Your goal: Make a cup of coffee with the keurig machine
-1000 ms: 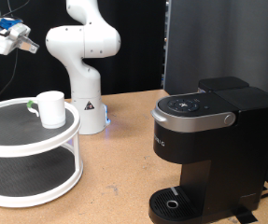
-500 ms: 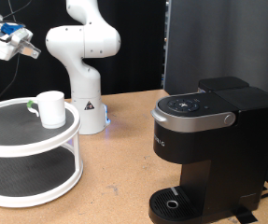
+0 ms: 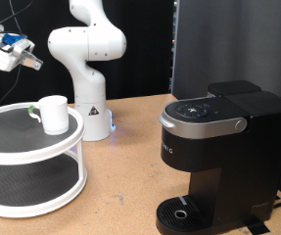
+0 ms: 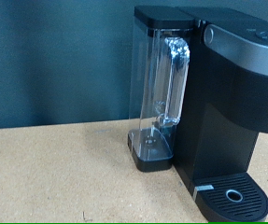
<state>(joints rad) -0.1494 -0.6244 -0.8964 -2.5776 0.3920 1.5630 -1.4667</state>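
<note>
- The exterior view shows the gripper high at that view's upper left, well above the cup and far from the machine; whether its fingers are parted or closed cannot be told, as they are small and blurred there.
- The cup, white with a green mark beside it, stands upright on the top tier of a round white two-tier stand at the exterior view's left.
- The machine sits on the wooden counter at the exterior view's right, lid down, its round drip tray bare.
- Between stand and machine, farther back, rises the white arm base (a small triangular label shows on it, with blue light at its foot).
- Only the wrist view shows the machine's water-tank side: a clear water tank with a curved handle, set against the black body, plus part of the drip tray with its round centre.
- The wrist view shows neither the fingers nor the cup.
- Writing: pale letters run down the machine's front in the exterior view, too small to read; a fragment of white lettering sits at the wrist view's edge, cut off.
</note>
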